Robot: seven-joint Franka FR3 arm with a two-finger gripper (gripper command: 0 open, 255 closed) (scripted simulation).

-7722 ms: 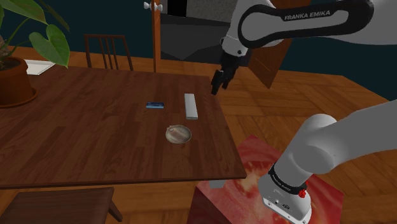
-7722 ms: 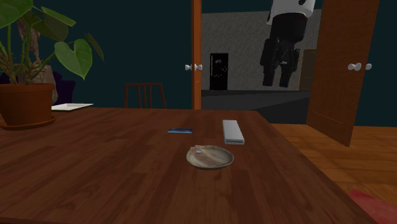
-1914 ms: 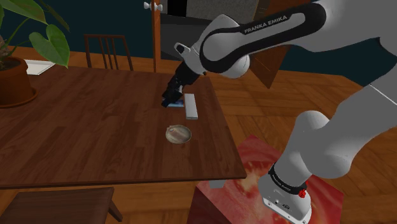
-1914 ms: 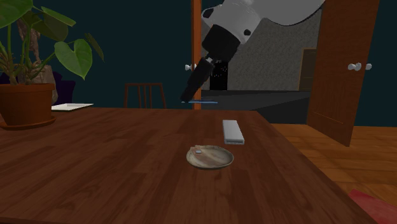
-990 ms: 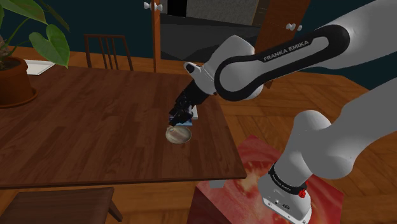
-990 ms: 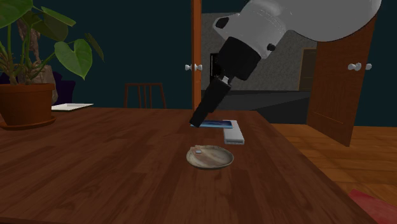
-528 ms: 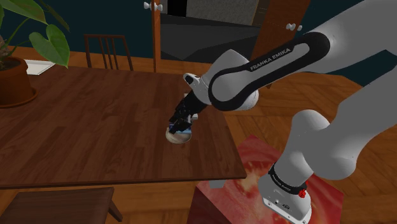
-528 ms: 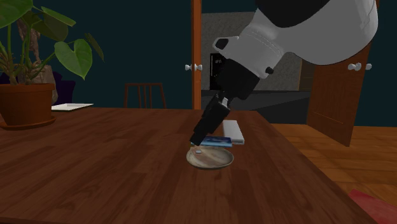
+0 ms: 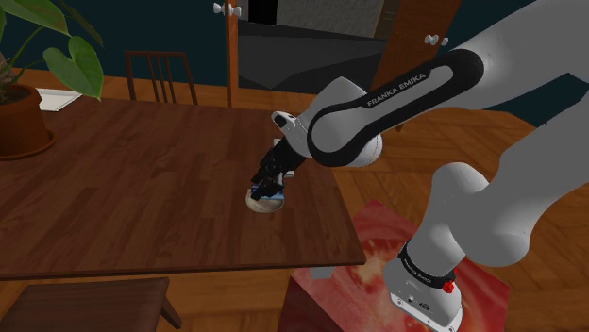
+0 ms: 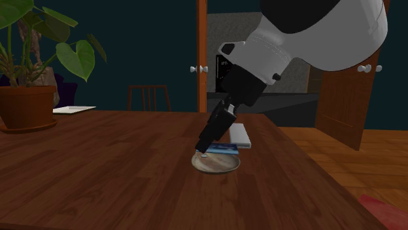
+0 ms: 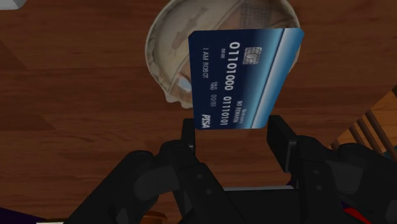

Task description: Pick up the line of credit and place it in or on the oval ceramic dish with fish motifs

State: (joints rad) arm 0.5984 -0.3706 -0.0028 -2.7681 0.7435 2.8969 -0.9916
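A dark blue credit card (image 11: 245,79) with white numbers is clasped by one edge between my gripper's (image 11: 235,130) black fingers (image 11: 189,132). The card lies flat, just above the pale oval dish (image 11: 167,44) on the brown wooden table. In the second exterior view the gripper (image 10: 204,149) slants down to the dish (image 10: 216,163), with the card (image 10: 223,148) hovering at rim height. From the shoulder view the gripper (image 9: 267,191) sits right over the dish (image 9: 260,204), near the table's right edge.
A white oblong bar (image 10: 239,134) lies just behind the dish. A potted plant (image 9: 19,118) stands at the far left of the table (image 9: 142,189), beside a white sheet (image 10: 73,110). A chair (image 9: 160,75) stands behind; the red stand (image 9: 378,236) is beside the table.
Over the last second the gripper has come down and toward the dish with the card, from above the white bar. In the last half second it sank only slightly.
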